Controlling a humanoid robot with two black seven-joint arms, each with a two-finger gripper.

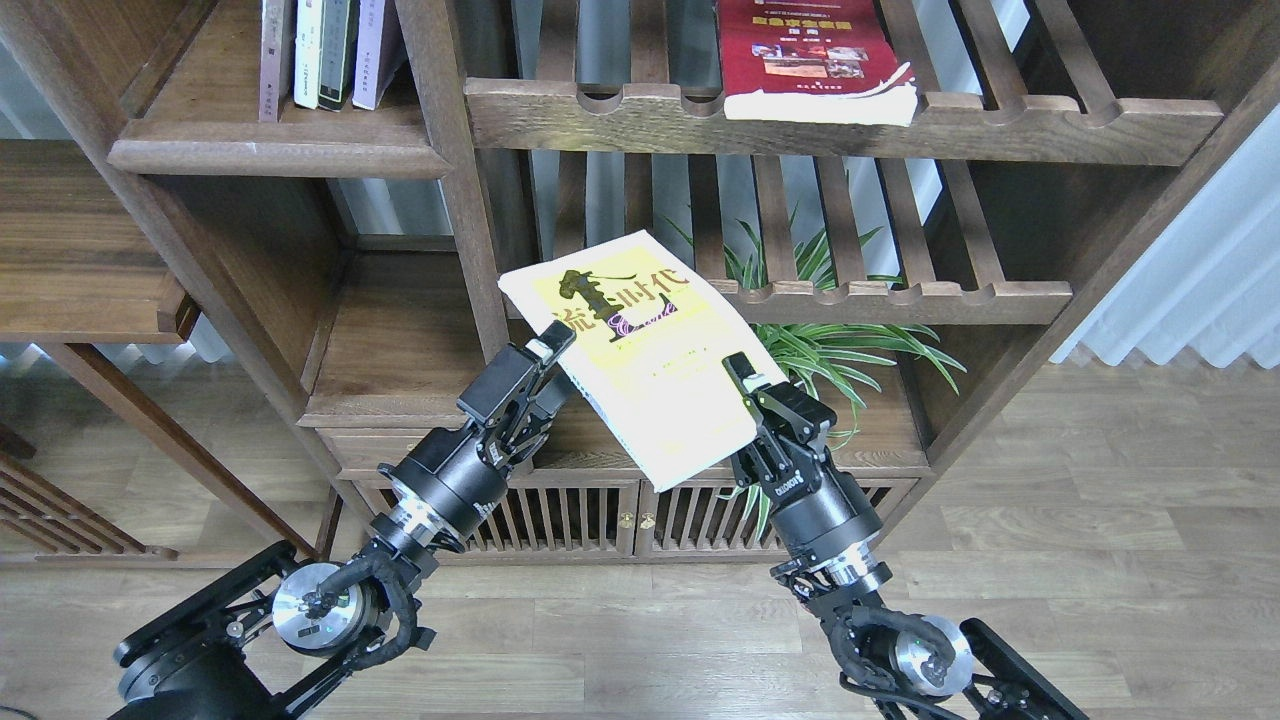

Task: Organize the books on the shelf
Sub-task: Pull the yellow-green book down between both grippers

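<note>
My right gripper point(748, 385) is shut on the lower right edge of the yellow-green book point(640, 350) and holds it tilted in the air in front of the bookcase. My left gripper point(552, 372) is open, with its fingers at the book's left edge, the upper one touching it. The red book point(812, 55) lies flat on the upper slatted rack. The solid dark-brown shelf point(270, 155) is at the upper left, with several books upright on it. The dark maroon book is out of view.
A green plant point(840, 345) stands behind the held book, under the lower slatted rack point(920, 297). A wooden post point(465, 200) divides the bookcase just left of the book. Slatted cabinet doors point(590, 515) are below. A white curtain point(1200, 270) hangs at the right.
</note>
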